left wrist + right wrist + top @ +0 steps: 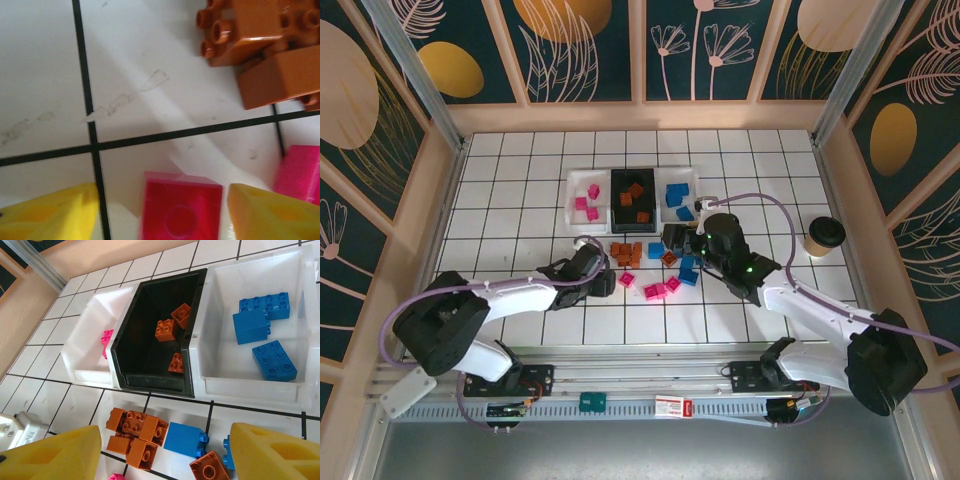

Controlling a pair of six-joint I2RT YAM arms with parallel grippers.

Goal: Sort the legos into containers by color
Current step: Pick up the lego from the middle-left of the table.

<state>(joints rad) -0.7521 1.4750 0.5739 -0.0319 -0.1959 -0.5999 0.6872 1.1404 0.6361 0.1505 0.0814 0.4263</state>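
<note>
Top external: white gridded table [520,170]

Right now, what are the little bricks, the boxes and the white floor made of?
The bricks look like hard, shiny plastic: smooth faces, moulded round studs. The white boxes seem thin, slightly see-through plastic; the black box a duller plastic. The floor is smooth and white with dark grid lines, maybe tile or printed board; I cannot tell.

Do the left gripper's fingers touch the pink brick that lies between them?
Apart. The left wrist view shows white tile between the pink brick and each yellow finger of the open left gripper.
</note>
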